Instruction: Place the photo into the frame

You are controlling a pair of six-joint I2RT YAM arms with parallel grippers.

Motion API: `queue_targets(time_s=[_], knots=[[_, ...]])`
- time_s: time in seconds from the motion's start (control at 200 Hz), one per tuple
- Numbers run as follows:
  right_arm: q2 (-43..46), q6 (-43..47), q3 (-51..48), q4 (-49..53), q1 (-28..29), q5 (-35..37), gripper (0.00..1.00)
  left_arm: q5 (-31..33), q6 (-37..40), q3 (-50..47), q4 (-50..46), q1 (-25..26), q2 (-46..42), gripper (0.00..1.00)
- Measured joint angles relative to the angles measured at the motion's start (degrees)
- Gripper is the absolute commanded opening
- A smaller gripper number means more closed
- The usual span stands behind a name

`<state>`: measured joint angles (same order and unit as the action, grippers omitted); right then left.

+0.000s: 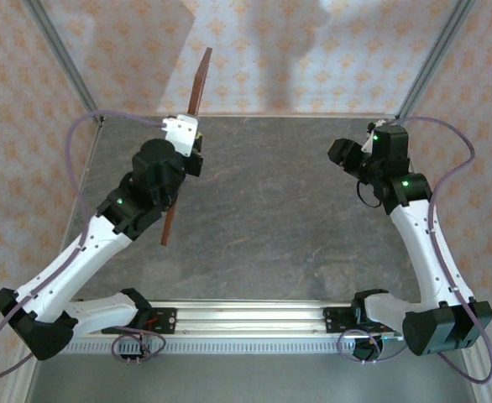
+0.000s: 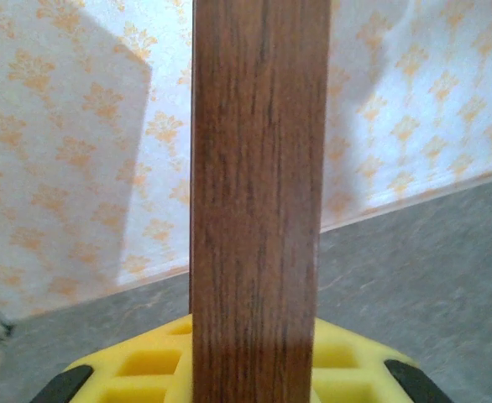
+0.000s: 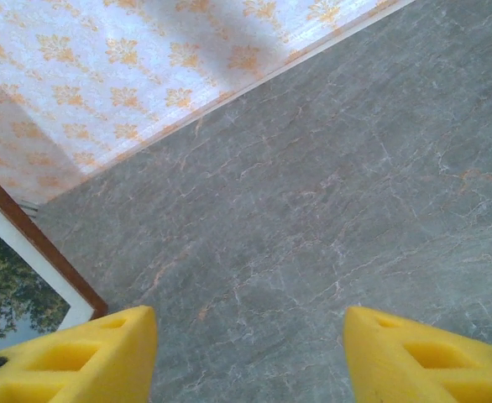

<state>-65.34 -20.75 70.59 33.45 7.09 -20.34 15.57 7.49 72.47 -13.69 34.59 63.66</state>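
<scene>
The left end effector (image 1: 191, 149) is clamped on a thin reddish-brown wooden picture frame (image 1: 202, 84) and holds it upright, off the grey marbled surface (image 1: 271, 193). From above, the picture frame shows edge-on as a narrow slanted line, with its top towards the patterned back wall. In the left wrist view, the wood-grain moulding (image 2: 259, 201) runs straight up through the middle. The yellow fingers (image 2: 137, 365) are pressed close on either side of it at the bottom.

The right end effector (image 1: 342, 154) hangs above the right part of the surface, well apart from the picture frame. Its yellow fingers (image 3: 78, 353) are spread wide with nothing between them, and bare stone (image 3: 313, 185) lies below.

At the left edge of the right wrist view is one corner of the moulding (image 3: 36, 231). Just inside it is a cream border, then the rectangular coast photo (image 3: 2, 302) with dark foliage and a patch of turquoise. The coast photo appears to sit within the picture frame.
</scene>
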Motion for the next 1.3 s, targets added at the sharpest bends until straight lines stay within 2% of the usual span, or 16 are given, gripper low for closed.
queue_targets(time_s=[0.305, 0.511, 0.791, 0.971, 1.301], knots=[[-1.77, 0.76, -1.07, 0.00, 0.24, -0.46, 0.60, -15.02, -14.69, 8.28, -5.07, -6.25, 3.17, 0.00], [-3.85, 1.55, -1.33, -0.02, 0.26, -1.38, 0.61, -25.31, -26.58, 9.53, -5.14, -11.21, 6.58, 0.00], [-6.84, 3.32, -1.38, 0.07, 0.24, -3.26, 0.63, -33.00, -39.98, 9.03, -2.67, -16.28, 9.09, 0.00], [-8.02, 4.39, -1.40, 0.72, 0.24, -3.89, 0.65, -33.97, -48.28, 3.43, 6.38, -17.86, 8.46, 0.00], [-8.02, 5.01, -3.56, 1.29, 0.26, -4.07, 0.66, -23.23, -61.31, -15.02, 16.96, -17.88, 5.38, 0.00]])
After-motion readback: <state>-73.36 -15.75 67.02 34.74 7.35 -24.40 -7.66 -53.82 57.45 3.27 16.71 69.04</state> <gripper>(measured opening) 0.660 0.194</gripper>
